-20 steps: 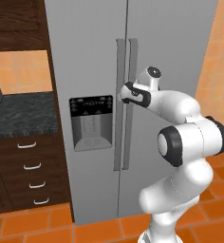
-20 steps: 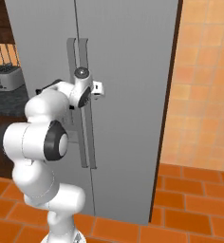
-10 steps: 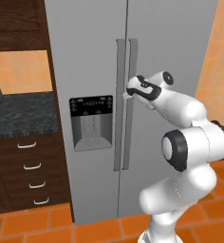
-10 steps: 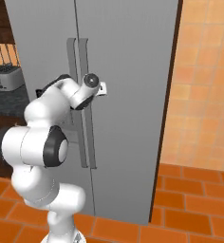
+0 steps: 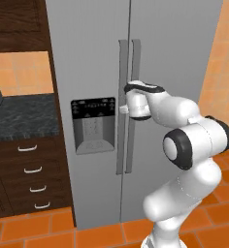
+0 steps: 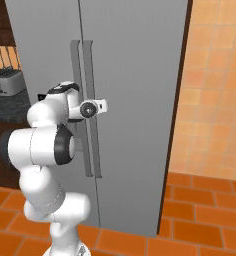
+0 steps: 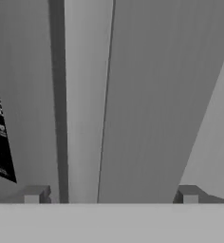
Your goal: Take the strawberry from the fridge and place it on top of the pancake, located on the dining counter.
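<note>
The fridge (image 5: 92,58) is standing shut, both grey doors flush, so the strawberry isn't anywhere I can see. Its two long vertical handles (image 5: 126,106) are running side by side down the middle seam, and the black dispenser (image 5: 92,125) is sitting on the left door just left of them.

The gripper (image 7: 111,193) is sitting right up against the handles at about dispenser height, with the fingers (image 7: 34,193) spread wide and a handle between them. In the hand view the tips are straddling the pale handle bars, with a sliver of the dispenser at the left edge.

Left of the fridge, a dark counter (image 5: 19,118) is running over wooden drawers (image 5: 29,169). A toaster (image 6: 5,81) is sitting on that counter, and orange floor tiles (image 6: 200,215) are showing below the fridge.
</note>
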Tool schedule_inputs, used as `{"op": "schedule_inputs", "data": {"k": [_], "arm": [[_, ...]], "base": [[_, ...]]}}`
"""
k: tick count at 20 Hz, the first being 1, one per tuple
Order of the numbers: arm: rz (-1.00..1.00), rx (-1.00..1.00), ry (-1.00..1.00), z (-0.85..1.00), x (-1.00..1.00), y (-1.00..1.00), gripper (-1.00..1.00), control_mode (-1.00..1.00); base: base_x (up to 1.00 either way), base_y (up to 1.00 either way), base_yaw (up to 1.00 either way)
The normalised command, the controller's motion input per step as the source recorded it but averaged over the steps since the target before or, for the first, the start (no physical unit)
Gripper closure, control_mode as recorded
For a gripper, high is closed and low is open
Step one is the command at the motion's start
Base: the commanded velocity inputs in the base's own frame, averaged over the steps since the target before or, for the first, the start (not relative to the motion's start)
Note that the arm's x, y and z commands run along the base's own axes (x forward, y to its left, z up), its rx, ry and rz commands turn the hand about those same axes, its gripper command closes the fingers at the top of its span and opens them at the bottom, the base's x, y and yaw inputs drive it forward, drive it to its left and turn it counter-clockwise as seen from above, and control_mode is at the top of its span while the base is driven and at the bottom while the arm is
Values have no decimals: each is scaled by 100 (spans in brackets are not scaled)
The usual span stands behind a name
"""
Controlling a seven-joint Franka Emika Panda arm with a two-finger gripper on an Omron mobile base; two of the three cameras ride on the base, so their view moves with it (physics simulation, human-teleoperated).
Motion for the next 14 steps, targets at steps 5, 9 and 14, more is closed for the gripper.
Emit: {"op": "schedule_inputs", "data": {"k": [5,9,14], "arm": [[0,5,0,0,56,0,-100,-100],[0,1,1,0,56,1,100,-100],[0,1,1,1,-6,-14,100,-100]], "base": [[0,0,0],[0,0,0],[0,0,0]]}}
